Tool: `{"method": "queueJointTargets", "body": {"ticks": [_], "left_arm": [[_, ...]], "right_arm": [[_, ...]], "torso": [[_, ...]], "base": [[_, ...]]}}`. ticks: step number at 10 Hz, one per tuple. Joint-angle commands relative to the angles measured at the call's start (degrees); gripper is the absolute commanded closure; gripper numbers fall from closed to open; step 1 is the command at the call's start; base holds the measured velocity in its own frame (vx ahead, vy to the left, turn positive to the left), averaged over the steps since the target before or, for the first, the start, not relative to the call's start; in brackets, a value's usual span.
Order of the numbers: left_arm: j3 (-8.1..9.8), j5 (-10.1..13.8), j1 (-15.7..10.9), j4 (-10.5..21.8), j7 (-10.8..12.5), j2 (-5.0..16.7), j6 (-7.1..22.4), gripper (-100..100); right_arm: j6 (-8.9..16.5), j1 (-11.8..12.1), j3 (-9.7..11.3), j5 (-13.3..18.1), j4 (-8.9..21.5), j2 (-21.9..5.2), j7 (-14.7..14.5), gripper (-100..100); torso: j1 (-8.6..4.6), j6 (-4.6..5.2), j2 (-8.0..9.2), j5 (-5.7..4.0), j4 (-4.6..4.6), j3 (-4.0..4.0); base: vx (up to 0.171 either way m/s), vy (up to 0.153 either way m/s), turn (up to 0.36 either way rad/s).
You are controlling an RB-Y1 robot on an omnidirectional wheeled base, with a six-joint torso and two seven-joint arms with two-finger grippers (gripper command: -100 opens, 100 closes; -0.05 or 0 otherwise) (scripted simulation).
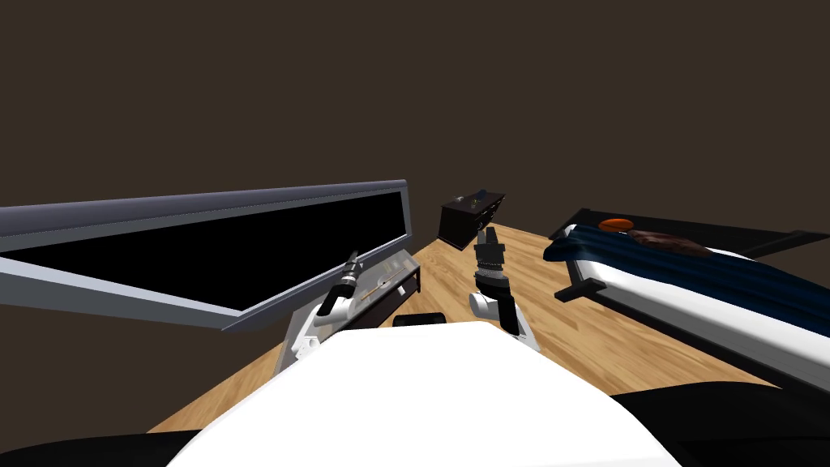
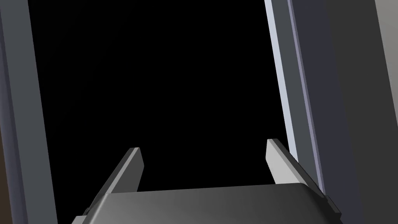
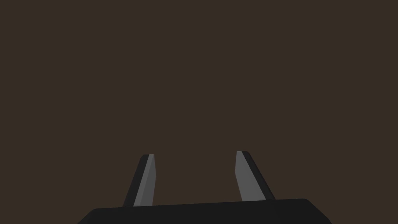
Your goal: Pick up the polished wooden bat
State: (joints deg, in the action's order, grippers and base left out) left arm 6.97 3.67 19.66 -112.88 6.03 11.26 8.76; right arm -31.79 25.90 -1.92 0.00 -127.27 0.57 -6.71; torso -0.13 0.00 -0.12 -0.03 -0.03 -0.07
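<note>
A thin, light brown bat (image 1: 378,285) lies on a low grey-topped table (image 1: 403,266) under the television, in the head view. My left gripper (image 1: 353,258) hangs just to the left of the bat, raised and pointing at the television screen. Its fingers (image 2: 130,167) stand open with nothing between them. My right gripper (image 1: 489,235) is raised over the floor to the right of the table. It is open and empty, with its fingers (image 3: 145,179) facing a plain brown wall.
A wide grey-framed television (image 1: 243,203) with a black screen runs along the left. A dark nightstand (image 1: 470,215) stands at the far wall. A bed (image 1: 697,284) with a dark blue blanket lies at the right, across a strip of wooden floor (image 1: 519,324).
</note>
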Motion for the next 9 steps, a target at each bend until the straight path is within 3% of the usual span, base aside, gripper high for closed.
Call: {"method": "queueJointTargets", "body": {"ticks": [1, 4, 9], "left_arm": [[0.53, 0.6, -0.6, 0.4, 0.4, 0.4, 2.9, -100], [1.25, 1.5, -1.6, 2.3, 0.9, 0.9, 6.9, -100], [3.19, 4.1, -5.1, 8.8, 2.5, 2.5, 15.5, -100]], "right_arm": [[0.0, 0.0, 0.0, 0.0, 0.0, 0.0, 0.0, 0], [0.0, 0.0, 0.0, 0.0, 0.0, 0.0, 0.0, 0], [0.0, 0.0, 0.0, 0.0, 0.0, 0.0, 0.0, 0]], "torso": [[0.0, 0.0, 0.0, 0.0, 0.0, 0.0], [0.03, 0.0, 0.02, 0.01, 0.01, 0.01], [0.0, 0.0, -0.01, -0.01, 0.0, -0.01]], "base": [[0.025, -0.045, 0.002], [0.02, -0.03, 0.0], [0.036, -0.044, -0.005]]}}
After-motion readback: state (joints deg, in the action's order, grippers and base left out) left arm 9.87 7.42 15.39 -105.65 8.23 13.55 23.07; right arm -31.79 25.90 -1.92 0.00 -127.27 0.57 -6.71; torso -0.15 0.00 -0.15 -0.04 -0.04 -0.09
